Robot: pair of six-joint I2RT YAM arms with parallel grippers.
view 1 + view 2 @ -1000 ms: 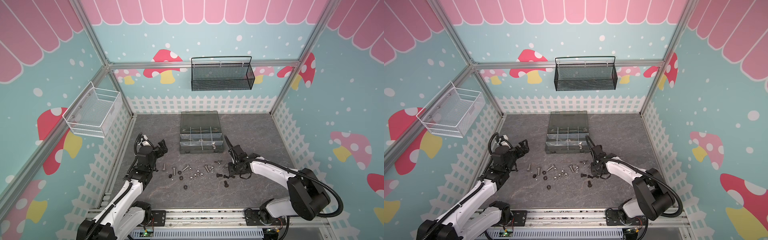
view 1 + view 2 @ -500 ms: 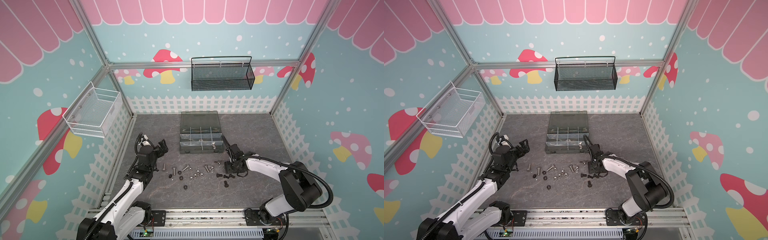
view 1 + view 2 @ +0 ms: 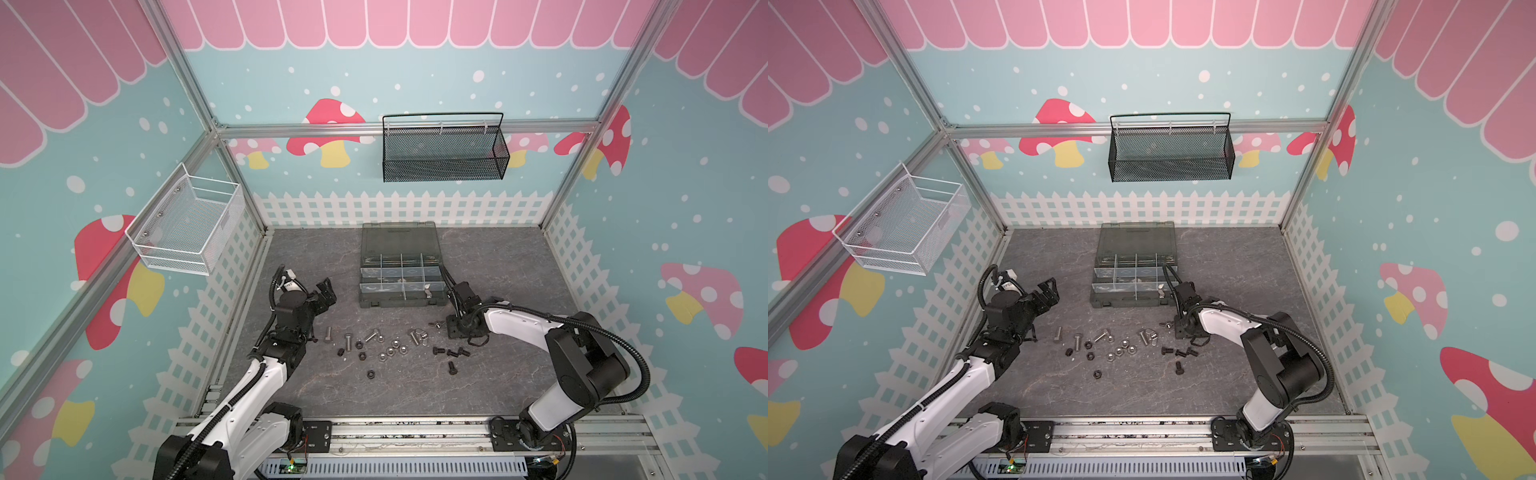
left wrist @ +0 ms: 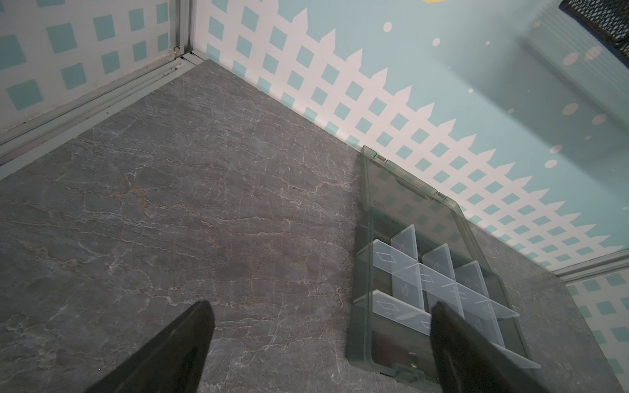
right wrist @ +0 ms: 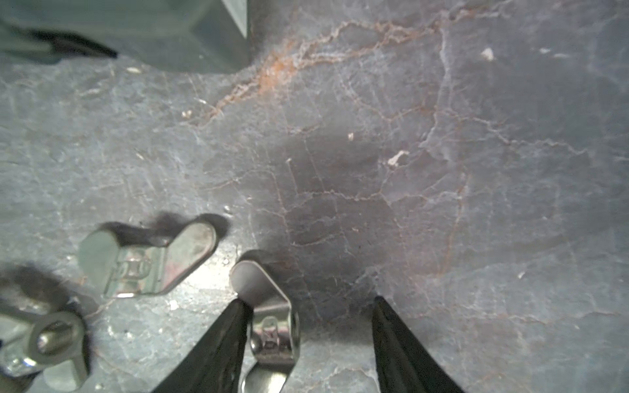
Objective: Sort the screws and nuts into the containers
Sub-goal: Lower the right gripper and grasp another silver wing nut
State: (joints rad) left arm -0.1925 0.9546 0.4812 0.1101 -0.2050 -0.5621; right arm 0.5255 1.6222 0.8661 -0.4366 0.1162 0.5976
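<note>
Silver and black screws (image 3: 348, 341) and nuts (image 3: 390, 352) lie scattered across the stone floor in front of the dark grey organiser case (image 3: 365, 305), whose lid stands open over its containers (image 3: 409, 272). My right gripper (image 3: 451, 330) (image 3: 1179, 329) points down at the floor by the case's front right corner. In the right wrist view it (image 5: 310, 301) is open, with a silver wing nut (image 5: 272, 326) between the jaws, touching one finger (image 5: 235, 326); the other finger stands apart. Two more wing nuts (image 5: 146, 258) lie beside it. My left gripper (image 3: 316, 291) (image 4: 321, 306) hangs open and empty above the floor left of the case.
A black mesh basket (image 3: 444, 153) hangs on the back wall and a white wire basket (image 3: 187, 224) on the left wall. Black screws (image 3: 452, 368) lie just in front of the right gripper. A small silver piece (image 3: 427, 289) sits in the case's front right compartment.
The right arm has swung left, bringing its gripper closer to the wing nuts near the case's corner, and its jaws have moved. The left arm has stayed still.
</note>
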